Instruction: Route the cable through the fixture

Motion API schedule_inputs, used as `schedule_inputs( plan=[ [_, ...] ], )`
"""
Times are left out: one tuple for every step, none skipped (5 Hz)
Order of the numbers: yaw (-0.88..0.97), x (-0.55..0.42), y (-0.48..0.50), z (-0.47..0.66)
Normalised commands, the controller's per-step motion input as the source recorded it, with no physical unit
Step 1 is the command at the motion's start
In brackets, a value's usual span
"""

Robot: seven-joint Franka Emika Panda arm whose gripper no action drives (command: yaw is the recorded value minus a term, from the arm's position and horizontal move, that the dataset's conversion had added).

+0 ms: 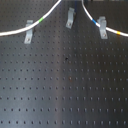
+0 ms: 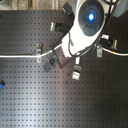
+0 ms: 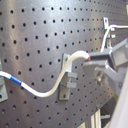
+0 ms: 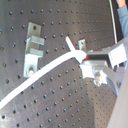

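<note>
On the black pegboard (image 1: 65, 90), the cable (image 1: 47, 16) lies across two outer clips, apparently unthreaded at the middle clip (image 1: 69, 19), with the gripper (image 4: 84, 64) clamped on it.

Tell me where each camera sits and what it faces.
First exterior view: low, looking across the board at three clips and the cable; no arm clearly shows.
Second exterior view: overhead, looking down; the arm covers the middle.
First wrist view: on the end effector, facing a clip.
Second wrist view: likewise.
Both wrist views share the gripped cable.
</note>
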Motion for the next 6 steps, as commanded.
schedule_inputs(
  plan=[
    [0.0,0.016,0.01,0.0],
    [0.0,-0.049,-0.034,0.13],
    [0.0,-0.365,-0.079,0.4],
    [0.0,-0.172,-0.007,0.29],
    [0.0,-0.144,0.069,0.27],
    [-0.07,-0.002,0.013,0.34]
  ],
)
